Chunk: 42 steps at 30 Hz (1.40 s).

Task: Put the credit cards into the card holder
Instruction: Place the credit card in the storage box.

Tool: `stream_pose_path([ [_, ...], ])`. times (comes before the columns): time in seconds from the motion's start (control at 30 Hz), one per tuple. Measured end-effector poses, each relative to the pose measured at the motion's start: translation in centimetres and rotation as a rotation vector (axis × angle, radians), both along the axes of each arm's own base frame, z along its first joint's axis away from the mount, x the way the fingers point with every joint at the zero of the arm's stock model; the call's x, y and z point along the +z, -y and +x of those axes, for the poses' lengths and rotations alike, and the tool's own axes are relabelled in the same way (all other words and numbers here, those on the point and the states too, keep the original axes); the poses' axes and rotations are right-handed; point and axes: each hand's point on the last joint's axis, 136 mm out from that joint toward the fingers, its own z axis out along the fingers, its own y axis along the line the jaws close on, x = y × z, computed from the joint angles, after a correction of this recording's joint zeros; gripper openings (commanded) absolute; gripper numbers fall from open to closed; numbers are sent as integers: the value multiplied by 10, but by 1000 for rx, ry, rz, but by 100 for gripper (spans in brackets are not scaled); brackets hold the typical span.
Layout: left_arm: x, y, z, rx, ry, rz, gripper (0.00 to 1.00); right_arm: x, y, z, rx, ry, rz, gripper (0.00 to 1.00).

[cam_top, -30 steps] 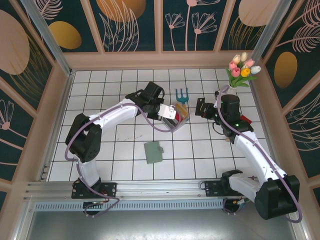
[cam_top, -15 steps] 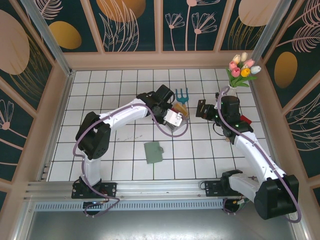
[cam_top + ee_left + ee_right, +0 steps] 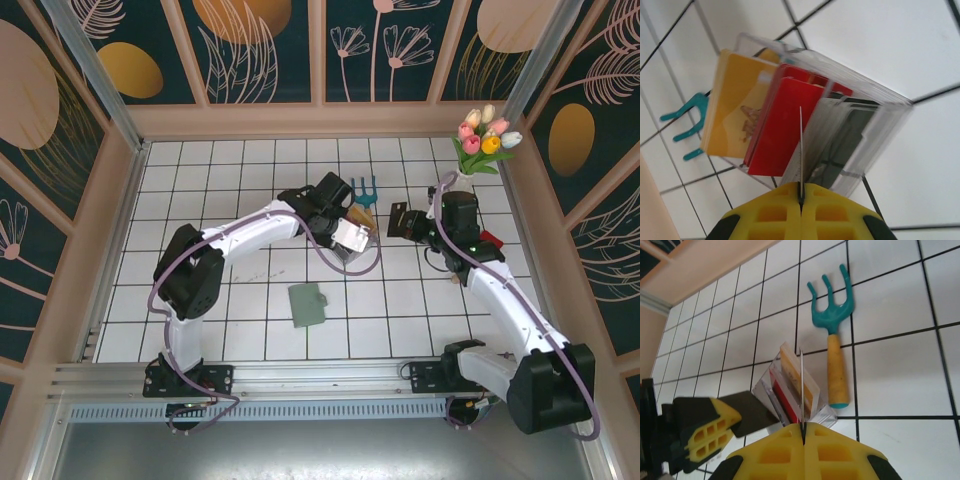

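Note:
My left gripper (image 3: pixel 338 221) (image 3: pixel 801 198) is shut on a thin dark card (image 3: pixel 353 238) (image 3: pixel 800 145), seen edge-on in the left wrist view and held just over the clear rack (image 3: pixel 875 130). That rack holds upright yellow (image 3: pixel 737 115), red (image 3: pixel 782 127) and grey cards. My right gripper (image 3: pixel 409 222) (image 3: pixel 803 429) is shut on a black card (image 3: pixel 397 222), a thin edge-on line (image 3: pixel 802 390) in the right wrist view, just right of the rack (image 3: pixel 790 390). The sage-green card holder (image 3: pixel 308 305) lies flat on the tiles, nearer the arm bases.
A teal hand rake with a tan handle (image 3: pixel 364 192) (image 3: pixel 832 335) lies just behind the rack. A vase of tulips (image 3: pixel 484 140) stands at the back right corner. A red object (image 3: pixel 490 240) peeks out beside the right arm. Wooden walls ring the tiled floor.
The left gripper has carried its dark card rightwards until it covers the rack. The right gripper with the black card has edged slightly left towards the rack.

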Motion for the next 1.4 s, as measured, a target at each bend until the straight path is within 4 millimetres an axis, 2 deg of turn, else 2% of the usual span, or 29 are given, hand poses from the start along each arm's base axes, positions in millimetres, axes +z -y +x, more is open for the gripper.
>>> stream_pose_path([
  [0.07,3,-7,-1,65,4,-56,0,-6,-4,1,27,-16,-15,4],
  [0.13,15,-20,-6,141,2,-135,0,-12,-14,3,75,-28,-47,4],
  [0.17,27,-31,-10,194,-4,-196,0,-14,-23,2,112,-28,-71,4],
  [0.23,62,-49,-12,289,6,-342,0,-16,-41,2,177,-18,-123,3],
  [0.3,111,-71,-16,395,33,-545,0,-19,-65,2,263,4,-189,3],
  [0.37,152,-91,-20,481,55,-722,0,-24,-89,1,344,23,-252,2],
  [0.4,168,-99,-26,516,52,-810,0,-28,-100,0,380,28,-281,1],
  [0.47,181,-109,-37,573,18,-928,0,-38,-116,1,431,31,-337,1],
  [0.53,175,-117,-46,643,-49,-1007,0,-50,-128,3,473,37,-399,1],
  [0.6,156,-124,-54,715,-127,-1039,0,-59,-135,6,502,42,-456,0],
  [0.73,129,-134,-62,826,-219,-1069,0,-71,-138,11,532,49,-535,0],
  [0.87,135,-141,-67,864,-252,-1141,0,-75,-135,11,554,56,-576,0],
  [1.07,147,-139,-67,871,-287,-1219,0,-75,-140,13,592,59,-610,0],
  [1.4,144,-132,-65,884,-346,-1241,0,-60,-142,13,616,97,-617,0],
])
